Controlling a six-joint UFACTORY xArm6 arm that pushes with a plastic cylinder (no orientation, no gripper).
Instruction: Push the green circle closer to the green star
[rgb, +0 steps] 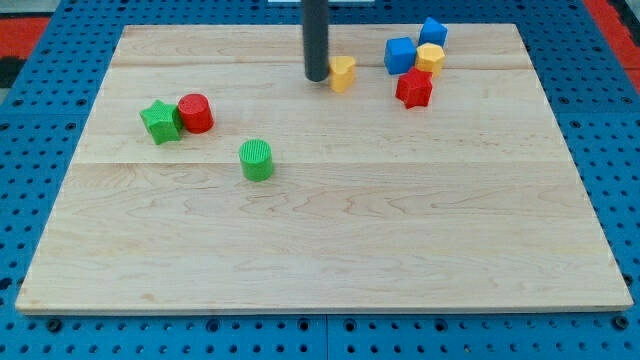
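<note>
Wooden surface (330, 250) | my tip (316, 77) – no claw fitted – stood beside a small yellow block (343, 73) | green circle (256, 160) near centre, red cylinder (196, 113) touching green star (160, 121) – push unstarted

2 green (160, 122) (256, 160), 2 red (195, 113) (414, 88), 2 blue (400, 55) (433, 32), 2 yellow blocks (343, 73) (430, 58).

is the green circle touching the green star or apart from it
Apart. The green circle sits alone, bare wood between it and the green star; the red cylinder touches the star instead.
</note>
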